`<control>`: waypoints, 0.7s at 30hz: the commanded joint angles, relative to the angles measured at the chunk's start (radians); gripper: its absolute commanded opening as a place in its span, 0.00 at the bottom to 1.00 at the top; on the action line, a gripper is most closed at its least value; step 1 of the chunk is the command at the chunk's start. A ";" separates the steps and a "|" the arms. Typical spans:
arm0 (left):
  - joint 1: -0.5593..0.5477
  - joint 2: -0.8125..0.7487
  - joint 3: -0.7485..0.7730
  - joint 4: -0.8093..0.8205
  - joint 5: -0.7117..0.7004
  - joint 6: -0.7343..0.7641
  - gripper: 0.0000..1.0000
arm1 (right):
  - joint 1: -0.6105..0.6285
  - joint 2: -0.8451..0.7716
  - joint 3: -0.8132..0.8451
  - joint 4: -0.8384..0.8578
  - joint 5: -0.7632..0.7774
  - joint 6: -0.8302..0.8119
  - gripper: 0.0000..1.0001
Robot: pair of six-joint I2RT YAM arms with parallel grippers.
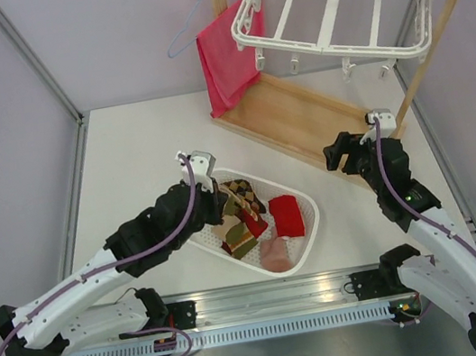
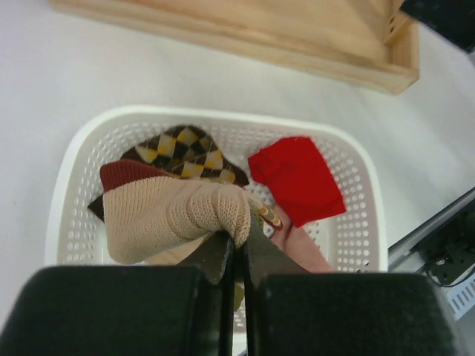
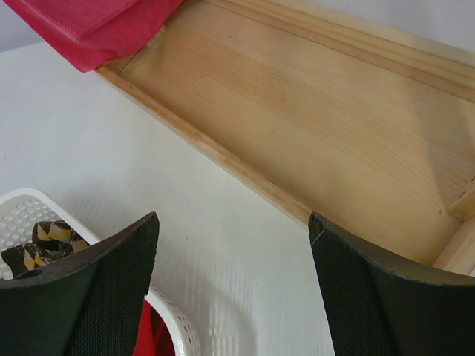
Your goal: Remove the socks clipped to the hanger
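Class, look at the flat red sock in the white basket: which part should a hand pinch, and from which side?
Probably from straight above, at the free edge of the red sock: it lies flat, and the basket has walls blocking sideways approaches.

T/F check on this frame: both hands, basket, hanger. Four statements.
1. The left hand is open. False: it is shut, above the basket.
2. The right hand is open with nothing between its fingers. True.
3. Socks lie in the basket. True.
4. A red sock hangs on the hanger. False: no sock shows on it; the red cloth at its corner is a towel.
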 commanded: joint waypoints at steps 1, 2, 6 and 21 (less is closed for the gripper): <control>0.018 -0.011 -0.067 -0.080 0.022 -0.097 0.02 | -0.004 -0.016 -0.024 0.086 -0.011 0.040 0.85; 0.020 -0.009 -0.078 -0.083 0.019 -0.106 0.02 | -0.004 -0.016 -0.028 0.089 -0.012 0.039 0.85; 0.018 -0.001 -0.129 -0.100 -0.021 -0.126 0.02 | -0.004 -0.019 -0.042 0.092 -0.012 0.031 0.86; 0.018 0.075 -0.230 -0.104 -0.002 -0.219 0.51 | -0.002 -0.005 -0.058 0.112 -0.011 0.031 0.86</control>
